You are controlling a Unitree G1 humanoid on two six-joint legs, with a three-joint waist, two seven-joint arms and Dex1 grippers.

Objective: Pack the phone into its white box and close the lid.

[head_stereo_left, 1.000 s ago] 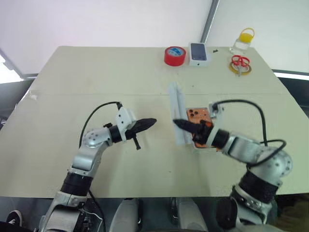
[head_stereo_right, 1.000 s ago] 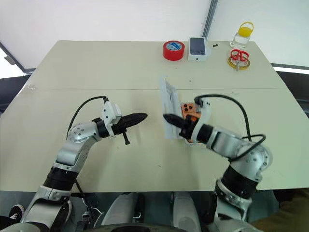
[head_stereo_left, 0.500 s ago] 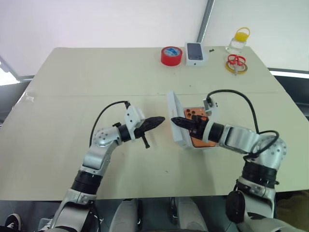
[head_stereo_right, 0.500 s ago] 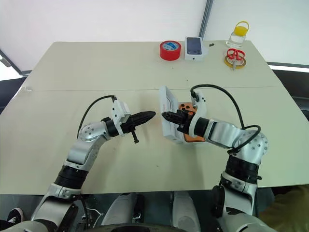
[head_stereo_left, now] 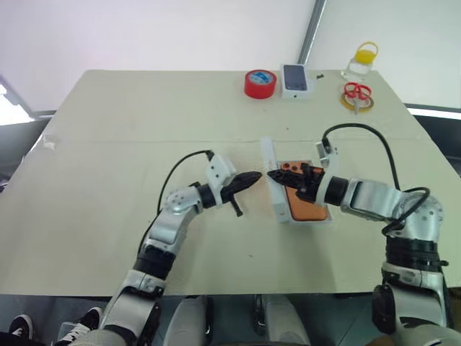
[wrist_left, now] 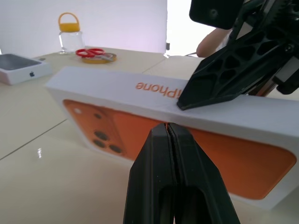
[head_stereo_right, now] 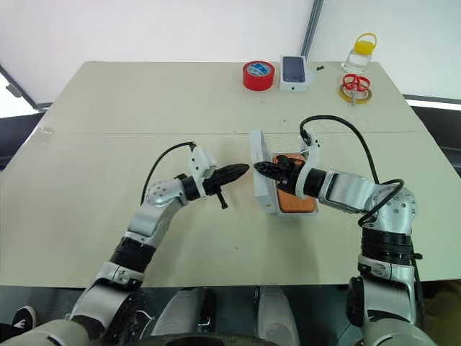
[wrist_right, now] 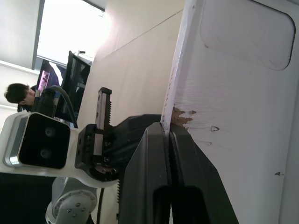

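Note:
The orange phone (head_stereo_left: 306, 203) lies camera side up in the white box (head_stereo_right: 299, 215), right of the table's middle. The lid (head_stereo_right: 261, 182) stands on its long edge along the box's left side, with its printed orange face (wrist_left: 117, 135) turned away from the box and its plain inside (wrist_right: 243, 116) towards it. My right gripper (head_stereo_left: 272, 174) is shut, and its tip rests on the lid's upper edge. My left gripper (head_stereo_left: 256, 176) is shut and empty. It points at the lid's printed face from the left, a short gap away.
At the table's far edge stand a red tape roll (head_stereo_left: 260, 83), a smaller white box with a dark phone picture (head_stereo_left: 296, 79), a yellow-capped jar (head_stereo_left: 362, 61) and red scissors on a yellow tape ring (head_stereo_left: 357, 95). A person (wrist_right: 18, 95) sits beyond the table.
My left gripper has moved right, close to the lid's printed face. My right wrist has rolled, and its tip now lies on the lid's upper edge. The lid still stands on edge.

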